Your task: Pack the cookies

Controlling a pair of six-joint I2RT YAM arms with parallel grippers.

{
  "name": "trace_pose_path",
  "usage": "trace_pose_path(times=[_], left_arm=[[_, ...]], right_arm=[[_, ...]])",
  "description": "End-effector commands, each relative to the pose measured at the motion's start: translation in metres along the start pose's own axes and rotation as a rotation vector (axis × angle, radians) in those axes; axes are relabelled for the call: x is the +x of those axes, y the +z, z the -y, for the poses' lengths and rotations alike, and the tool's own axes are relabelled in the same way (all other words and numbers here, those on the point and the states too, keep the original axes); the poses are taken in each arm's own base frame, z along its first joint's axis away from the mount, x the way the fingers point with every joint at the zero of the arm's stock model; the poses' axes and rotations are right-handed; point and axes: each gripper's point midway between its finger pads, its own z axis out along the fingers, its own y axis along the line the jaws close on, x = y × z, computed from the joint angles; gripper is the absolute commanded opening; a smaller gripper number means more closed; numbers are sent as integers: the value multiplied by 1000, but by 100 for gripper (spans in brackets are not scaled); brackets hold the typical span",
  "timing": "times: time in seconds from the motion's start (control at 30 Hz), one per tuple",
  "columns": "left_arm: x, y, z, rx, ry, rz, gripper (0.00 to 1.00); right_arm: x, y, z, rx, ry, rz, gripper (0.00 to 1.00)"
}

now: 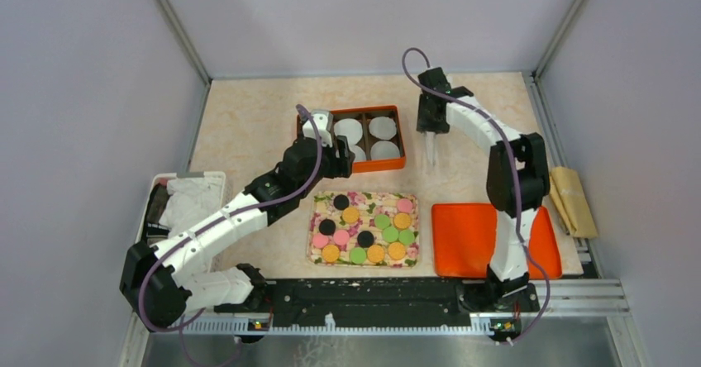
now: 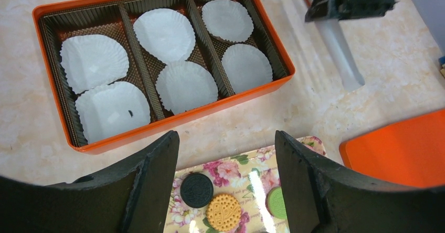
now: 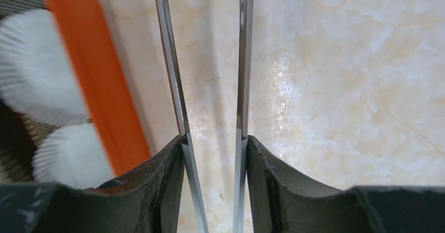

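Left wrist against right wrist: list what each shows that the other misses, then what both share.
Only left wrist: the floral tray with cookies, the orange lid, and the open left gripper. Only right wrist: the gap between the tweezers' blades. Both: the orange box, white cups, the table, and the right gripper clamping the tweezers.

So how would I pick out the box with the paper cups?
Find the floral tray of cookies mid-table. Just behind it sits an orange box. Unlike the flat orange slab right of the tray, it has dividers and six white paper cups.
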Motion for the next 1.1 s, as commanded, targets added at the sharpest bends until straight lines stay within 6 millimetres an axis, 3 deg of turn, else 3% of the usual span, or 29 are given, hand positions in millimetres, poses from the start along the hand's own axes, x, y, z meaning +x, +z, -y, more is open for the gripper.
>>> trace_pose_path(times=[0.0,0.13,0.3,0.7,1.07], left_arm=[[-10,-4,4,15,-19,16,73],[-10,-7,3,15,-18,12,73],[-14,-12,6,36,-29,22,73],[-16,-22,6,53,-40,35,74],[5,-18,-3,24,-26,-12,73]], right_arm=[[-51,-78,-4,-86,24,200,43],[-48,-97,-1,-103,17,206,46],[-42,-103,7,-83,13,208,54],[-31,-106,13,-60,-8,160,56],[-17,-138,20,-80,-6,220,53]])
